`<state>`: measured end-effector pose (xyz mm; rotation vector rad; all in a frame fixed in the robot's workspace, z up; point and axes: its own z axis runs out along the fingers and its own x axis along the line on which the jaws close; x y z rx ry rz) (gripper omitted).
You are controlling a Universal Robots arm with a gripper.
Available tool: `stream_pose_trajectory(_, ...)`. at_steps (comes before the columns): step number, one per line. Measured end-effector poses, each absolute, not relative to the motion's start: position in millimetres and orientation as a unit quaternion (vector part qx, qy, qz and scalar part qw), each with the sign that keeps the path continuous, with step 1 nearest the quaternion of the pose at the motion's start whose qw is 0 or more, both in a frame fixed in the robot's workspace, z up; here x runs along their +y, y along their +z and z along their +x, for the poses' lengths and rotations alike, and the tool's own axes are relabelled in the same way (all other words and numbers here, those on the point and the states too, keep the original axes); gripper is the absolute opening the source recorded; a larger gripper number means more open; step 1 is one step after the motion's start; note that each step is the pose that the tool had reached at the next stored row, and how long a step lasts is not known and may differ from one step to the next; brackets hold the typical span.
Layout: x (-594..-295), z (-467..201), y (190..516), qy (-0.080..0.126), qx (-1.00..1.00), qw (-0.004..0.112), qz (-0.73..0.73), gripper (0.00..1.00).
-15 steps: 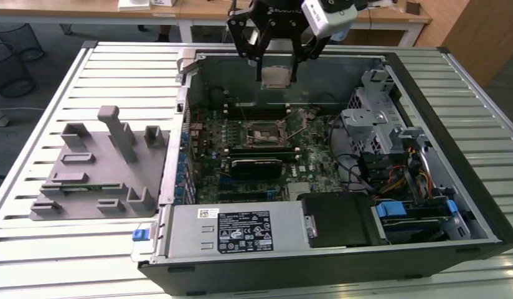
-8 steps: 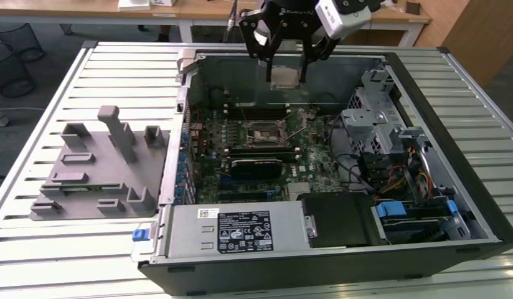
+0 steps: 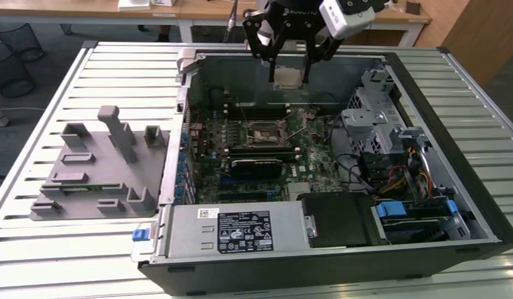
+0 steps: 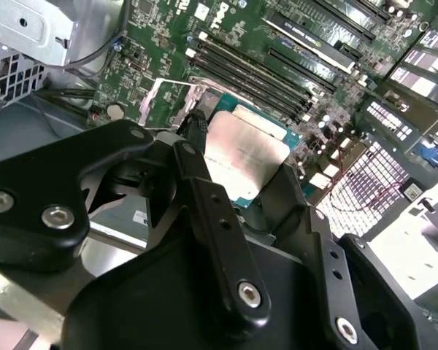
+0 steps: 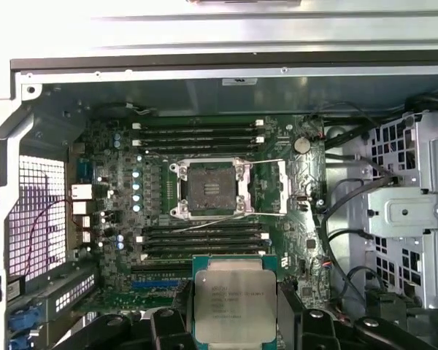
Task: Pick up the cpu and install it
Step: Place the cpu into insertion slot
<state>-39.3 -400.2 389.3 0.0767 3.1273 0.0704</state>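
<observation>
Black two-fingered end effector [image 3: 290, 70] hangs over the far end of an open black-and-grey metal computer case [image 3: 231, 78], which lies on its side on a white slatted worktop [image 3: 40, 249]. End effector is closed on the small flat square cpu [image 5: 235, 306] with silver-grey metal top. Black fingers [image 4: 204, 197] press against two opposite edges of the chip; the other two edges are free. The cpu is carried in the air, clear of the green motherboard [image 5: 117, 182] below it, metal top facing the first wrist view. In the exterior view the chip sits just in front of the case's far wall. The square socket [image 5: 209, 191] with silver metal frame lies on the motherboard, nearer than the held chip and apart from it; its dark contact field is exposed, with long black memory slots [image 5: 197, 133] on two sides. Grey plastic tray with upright blocks [image 3: 82, 180] rests on the worktop at the exterior view's left, just beside the case.
</observation>
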Motion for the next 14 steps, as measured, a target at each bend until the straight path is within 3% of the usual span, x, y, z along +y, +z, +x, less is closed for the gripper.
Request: stream_pose_trajectory(14, -400.2, -39.2, 387.5, 0.020, 0.993, 0.009, 0.113, 0.54)
